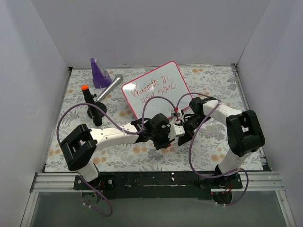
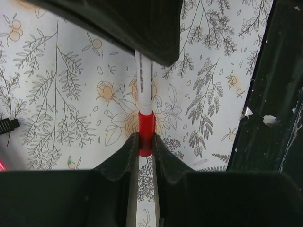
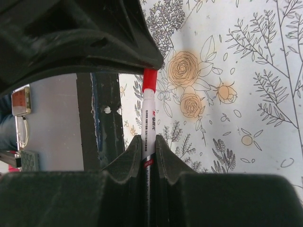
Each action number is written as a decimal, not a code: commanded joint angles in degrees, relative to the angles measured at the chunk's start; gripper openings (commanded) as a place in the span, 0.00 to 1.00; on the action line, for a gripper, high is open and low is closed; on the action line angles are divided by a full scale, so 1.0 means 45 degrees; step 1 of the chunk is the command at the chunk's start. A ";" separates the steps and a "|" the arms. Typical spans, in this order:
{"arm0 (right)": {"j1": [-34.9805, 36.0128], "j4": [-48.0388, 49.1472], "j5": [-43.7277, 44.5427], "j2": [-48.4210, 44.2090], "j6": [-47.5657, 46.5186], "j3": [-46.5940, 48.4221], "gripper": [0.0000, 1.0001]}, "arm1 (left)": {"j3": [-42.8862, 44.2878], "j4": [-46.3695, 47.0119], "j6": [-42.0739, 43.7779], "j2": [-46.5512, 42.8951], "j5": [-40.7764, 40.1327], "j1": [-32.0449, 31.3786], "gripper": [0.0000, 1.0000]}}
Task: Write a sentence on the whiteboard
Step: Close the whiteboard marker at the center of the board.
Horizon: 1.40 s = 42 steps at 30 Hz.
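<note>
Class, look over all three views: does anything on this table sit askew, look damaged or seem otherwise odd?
The whiteboard, back centre, sits askew, rotated against the table's edges, so the sentence runs diagonally. The marker is pinched by both the left gripper and right gripper at once.

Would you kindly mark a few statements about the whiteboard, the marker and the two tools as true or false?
1. The whiteboard bears a red sentence in two lines. True.
2. The left tool and the right tool are both shut on one marker. True.
3. The left tool grips the white barrel. False: it grips the red cap; the right tool holds the white barrel.
4. The marker lies on the whiteboard. False: it is held between the tools, over the floral cloth.
5. The purple wedge stands right of the whiteboard. False: in the top view it stands to its left, at the back.
</note>
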 commanded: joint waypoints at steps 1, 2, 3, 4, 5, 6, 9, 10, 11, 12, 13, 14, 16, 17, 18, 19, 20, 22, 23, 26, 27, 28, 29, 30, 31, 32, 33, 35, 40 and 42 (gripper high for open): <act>0.0404 -0.0408 -0.1125 0.0554 -0.0523 0.0248 0.01 | 0.1369 0.1239 0.0423 -0.0012 0.0490 -0.0161 0.00; 0.0404 -0.0447 -0.1222 0.0709 -0.0581 0.0248 0.01 | 0.1602 0.1220 0.0442 0.0085 0.0490 -0.0161 0.00; 0.0404 -0.0505 -0.1281 0.0769 -0.0659 0.0267 0.01 | 0.1682 0.1123 0.0481 0.0163 0.0490 -0.0199 0.00; 0.0404 -0.0506 -0.1301 0.0808 -0.0660 0.0287 0.01 | 0.1779 0.1102 0.0540 0.0222 0.0490 -0.0200 0.00; 0.0404 -0.0486 -0.1321 0.0847 -0.0660 0.0306 0.01 | 0.1858 0.1083 0.0560 0.0281 0.0471 -0.0219 0.00; 0.0404 -0.0486 -0.1398 0.0906 -0.0660 0.0306 0.01 | 0.1994 0.1083 0.0541 0.0339 0.0451 -0.0258 0.00; 0.0404 -0.0525 -0.1671 0.1120 -0.0699 0.0306 0.01 | 0.2267 0.1199 0.0463 0.0631 0.0451 -0.0336 0.00; 0.0404 -0.0583 -0.1750 0.1160 -0.0854 0.0326 0.01 | 0.2346 0.1219 0.0443 0.0710 0.0470 -0.0394 0.00; 0.0404 -0.0642 -0.1828 0.1276 -0.0952 0.0365 0.01 | 0.2443 0.1258 0.0385 0.0808 0.0393 -0.0414 0.00; 0.0404 -0.0836 -0.1983 0.1471 -0.1108 0.0384 0.01 | 0.2541 0.1336 0.0307 0.0963 0.0296 -0.0492 0.00; 0.0404 -0.0973 -0.2043 0.1550 -0.1399 0.0404 0.01 | 0.2697 0.1395 0.0248 0.1004 0.0198 -0.0493 0.00; 0.0384 -0.1032 -0.2082 0.1648 -0.1518 0.0423 0.01 | 0.2718 0.1415 0.0035 0.1023 0.0042 -0.0493 0.00; 0.0384 -0.1091 -0.2122 0.1668 -0.1559 0.0365 0.01 | 0.2544 0.1590 -0.0104 0.0752 -0.0329 -0.0493 0.02; 0.0346 -0.1130 -0.2160 0.1668 -0.1675 0.0365 0.01 | 0.2426 0.1687 -0.0201 0.0595 -0.0446 -0.0493 0.05; 0.0326 -0.1111 -0.2161 0.1591 -0.1676 0.0326 0.01 | 0.2251 0.1862 -0.0318 0.0420 -0.0641 -0.0493 0.09; 0.0306 -0.1092 -0.2141 0.1551 -0.1676 0.0326 0.01 | 0.2075 0.1941 -0.0377 -0.0007 -0.0701 -0.0493 0.14; 0.0267 -0.1072 -0.2161 0.1532 -0.1695 0.0326 0.01 | 0.1725 0.1981 -0.0397 -0.0186 -0.0779 -0.0493 0.17; 0.0228 -0.1111 -0.2180 0.1551 -0.1734 0.0326 0.01 | 0.1391 0.2020 -0.0592 -0.0596 -0.0935 -0.0493 0.21; 0.0209 -0.1130 -0.2180 0.1609 -0.1754 0.0345 0.01 | 0.1061 0.2040 -0.0670 -0.0965 -0.0994 -0.0493 0.24; 0.0189 -0.1325 -0.2278 0.1648 -0.2046 0.0385 0.01 | 0.0610 0.2079 -0.1118 -0.1726 -0.1228 -0.0493 0.31; 0.0189 -0.1442 -0.2317 0.1629 -0.2182 0.0404 0.01 | 0.0280 0.2176 -0.1236 -0.1962 -0.1287 -0.0512 0.33; 0.0189 -0.1501 -0.2356 0.1610 -0.2280 0.0404 0.01 | 0.0160 0.2215 -0.1488 -0.2177 -0.1345 -0.0493 0.34; 0.0170 -0.1540 -0.2395 0.1590 -0.2378 0.0404 0.01 | 0.0024 0.2274 -0.1626 -0.2412 -0.1443 -0.0493 0.35; 0.0150 -0.1715 -0.2453 0.1590 -0.2476 0.0423 0.01 | -0.0229 0.2332 -0.1744 -0.2936 -0.1443 -0.0493 0.37; 0.0169 -0.1775 -0.2492 0.1571 -0.2709 0.0424 0.01 | -0.0367 0.2391 -0.2190 -0.3251 -0.1521 -0.0493 0.41; 0.0169 -0.1910 -0.2512 0.1512 -0.2827 0.0424 0.01 | -0.0581 0.2527 -0.2426 -0.3563 -0.1773 -0.0493 0.47; 0.0169 -0.1989 -0.2590 0.1473 -0.3002 0.0424 0.01 | -0.1105 0.2915 -0.2738 -0.4475 -0.1911 -0.0493 0.63; 0.0150 -0.2262 -0.2668 0.1337 -0.3530 0.0404 0.01 | -0.1907 0.3502 -0.3691 -0.5572 -0.2262 -0.0434 0.85; 0.0169 -0.3023 -0.3000 0.0751 -0.5110 0.0229 0.01 | -0.3823 0.4014 -0.5199 -0.8697 0.0658 0.1183 0.98; 0.0169 -0.3201 -0.3020 0.0302 -0.5620 0.0131 0.01 | -0.3922 0.3547 -0.5804 -0.8917 0.2297 0.2371 0.98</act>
